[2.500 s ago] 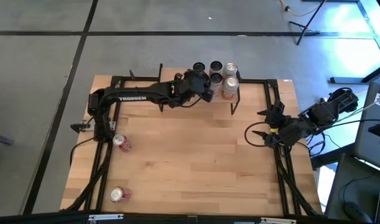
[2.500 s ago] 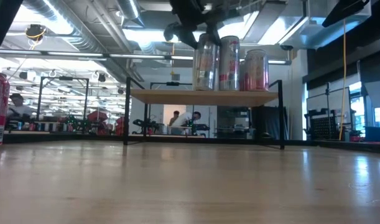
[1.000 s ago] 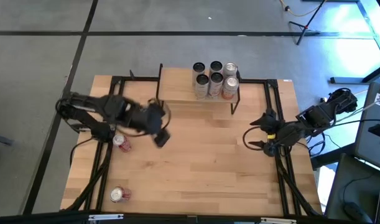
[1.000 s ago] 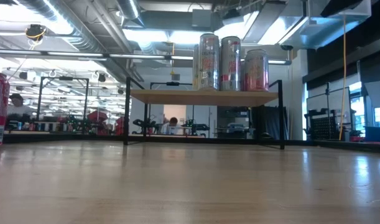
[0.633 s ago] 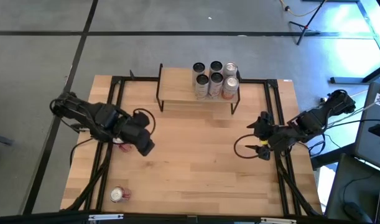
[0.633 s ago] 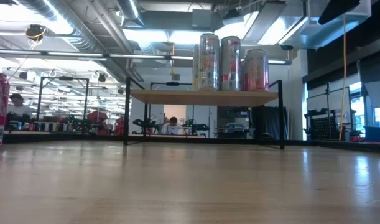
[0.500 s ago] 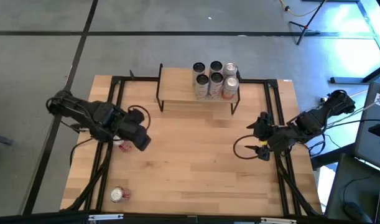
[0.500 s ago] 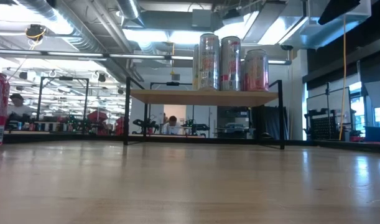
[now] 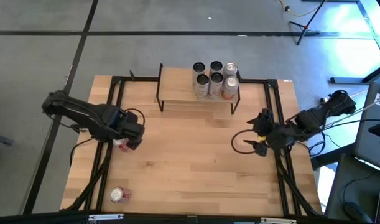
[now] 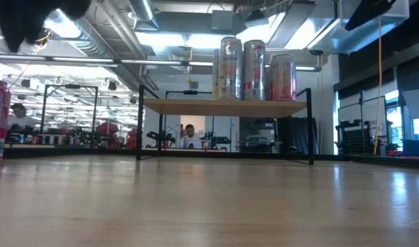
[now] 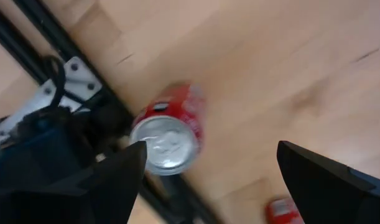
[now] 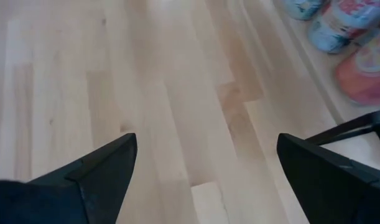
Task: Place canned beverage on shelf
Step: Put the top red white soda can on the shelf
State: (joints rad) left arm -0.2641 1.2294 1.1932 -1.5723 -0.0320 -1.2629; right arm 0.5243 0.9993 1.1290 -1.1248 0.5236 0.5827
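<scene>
A red can stands upright on the table near its left edge, partly under my left gripper in the high view. My left gripper hangs open above it and touches nothing. The can is beside one finger, not between the two. A second red can stands nearer the front edge. The shelf stands at the far edge on thin black legs, with several cans upright at its right end. My right gripper hovers open at the table's right.
Black frame rails run along the table's left and right sides. The shelf's left half is bare board. Bare tabletop lies between the two arms. People and equipment show in the room beyond the shelf in the low view.
My left gripper has swung from the cans on the shelf toward the left edge, ending over the red can there; it has stayed open. My right gripper has crept a little toward the table's middle. The cans have not moved.
</scene>
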